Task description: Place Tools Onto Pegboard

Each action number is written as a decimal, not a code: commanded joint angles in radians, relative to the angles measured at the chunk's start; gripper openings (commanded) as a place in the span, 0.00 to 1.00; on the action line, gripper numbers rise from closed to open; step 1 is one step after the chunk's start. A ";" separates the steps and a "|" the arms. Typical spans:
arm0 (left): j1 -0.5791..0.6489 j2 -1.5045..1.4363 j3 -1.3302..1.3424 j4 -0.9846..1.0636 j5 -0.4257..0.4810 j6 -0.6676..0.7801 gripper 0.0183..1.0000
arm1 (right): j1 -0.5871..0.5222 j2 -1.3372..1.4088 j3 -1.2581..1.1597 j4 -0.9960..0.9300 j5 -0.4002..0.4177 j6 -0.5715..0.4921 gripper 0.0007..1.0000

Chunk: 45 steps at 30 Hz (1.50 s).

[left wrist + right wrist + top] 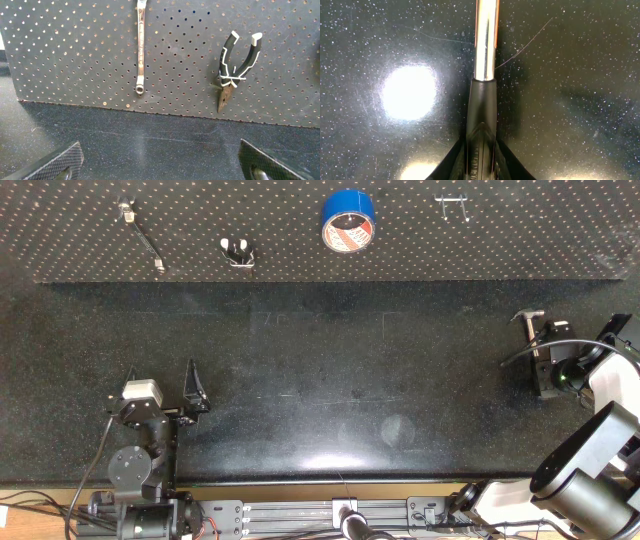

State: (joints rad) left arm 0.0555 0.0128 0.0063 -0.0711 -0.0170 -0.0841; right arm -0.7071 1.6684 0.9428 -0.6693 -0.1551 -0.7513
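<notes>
Hammer (485, 45) in the right gripper's (482, 162) clench at the right end of the counter (320, 410), three items up on the pegboard (80, 240)

From left, a wrench (141, 47), black-and-white pliers (235, 65) and a blue tape roll (349, 222) hang on the board, with a bare wire hook (452, 208) farther right. The left gripper (160, 167) sits released, well above the counter, facing the wrench and pliers. The right gripper grasps the hammer by its black handle, head toward the board.
</notes>
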 commanded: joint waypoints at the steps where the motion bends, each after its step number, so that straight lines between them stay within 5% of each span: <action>1: -0.004 -0.009 -0.001 -0.008 0.007 -0.013 1.00 | -0.005 0.026 0.001 -0.003 0.013 -0.021 0.20; 45: -0.004 -0.009 -0.001 -0.008 0.007 -0.013 1.00 | -0.005 0.020 0.001 -0.008 -0.014 -0.043 0.08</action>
State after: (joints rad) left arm 0.0555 0.0128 0.0063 -0.0711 -0.0170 -0.0841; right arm -0.7071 1.6684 0.9447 -0.6712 -0.1558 -0.7841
